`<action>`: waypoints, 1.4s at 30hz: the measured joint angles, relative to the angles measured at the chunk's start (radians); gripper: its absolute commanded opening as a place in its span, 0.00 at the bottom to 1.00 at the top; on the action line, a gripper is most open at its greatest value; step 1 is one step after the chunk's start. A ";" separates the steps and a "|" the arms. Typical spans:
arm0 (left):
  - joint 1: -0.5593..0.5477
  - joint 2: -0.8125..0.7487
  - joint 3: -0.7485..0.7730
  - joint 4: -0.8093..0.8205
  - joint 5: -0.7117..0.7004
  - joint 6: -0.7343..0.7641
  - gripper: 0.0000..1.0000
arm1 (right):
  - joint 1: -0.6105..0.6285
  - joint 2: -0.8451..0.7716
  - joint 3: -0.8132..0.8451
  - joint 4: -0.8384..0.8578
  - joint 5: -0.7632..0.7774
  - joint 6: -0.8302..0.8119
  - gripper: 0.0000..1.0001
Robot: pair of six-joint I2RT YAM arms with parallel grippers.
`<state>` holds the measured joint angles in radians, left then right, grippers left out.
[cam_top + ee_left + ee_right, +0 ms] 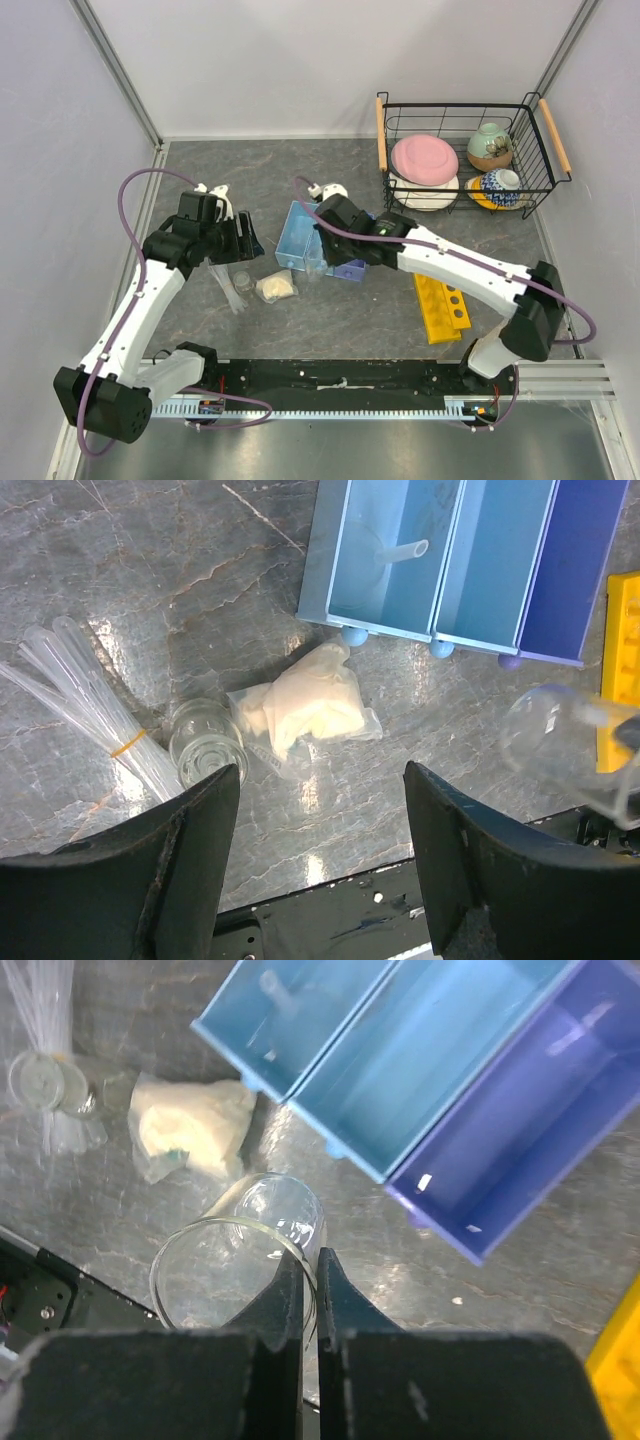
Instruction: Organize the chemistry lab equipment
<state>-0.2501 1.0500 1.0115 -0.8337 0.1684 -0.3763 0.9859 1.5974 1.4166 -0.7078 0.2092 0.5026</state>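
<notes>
While the right arm stretches low across the table [340,320] from its base at the right, elbow bent and wrist over the blue tray [298,236], its tool [310,1260] has both fingers pressed together on the rim of a clear beaker [235,1250]. The beaker hangs slightly tilted, mouth toward the wrist, over bare table just off the tray's near wall, between the tray and the cream lump [190,1125].

The left arm rises from its base at the left and bends its wrist down over the left part of the table. Its tool [320,780] is spread wide and grips nothing, hovering above the cream lump in its clear bag and a small round glass [207,745] standing just beside it.

A bundle of test tubes [90,715], bound with a yellow band, lies on the table touching that glass. A funnel [395,555] lies in the tray's light-blue end compartment on the left arm's side. The yellow rack [443,308] lies right of the tray, partly under the right forearm.
</notes>
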 measured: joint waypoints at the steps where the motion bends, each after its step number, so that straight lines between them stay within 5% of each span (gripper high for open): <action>1: 0.000 -0.004 -0.005 0.001 0.000 0.000 0.74 | -0.012 -0.018 0.004 -0.006 0.009 0.000 0.00; 16: 0.000 -0.030 -0.014 0.006 0.014 0.000 0.74 | -0.338 -0.016 -0.040 0.008 0.029 -0.005 0.00; 42: 0.000 -0.007 -0.014 0.007 0.016 0.001 0.74 | -0.425 0.282 0.040 0.136 -0.085 -0.216 0.00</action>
<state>-0.2501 1.0428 0.9974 -0.8268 0.1841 -0.3756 0.5606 1.8797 1.4570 -0.5716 0.1242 0.2863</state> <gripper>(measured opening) 0.739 0.029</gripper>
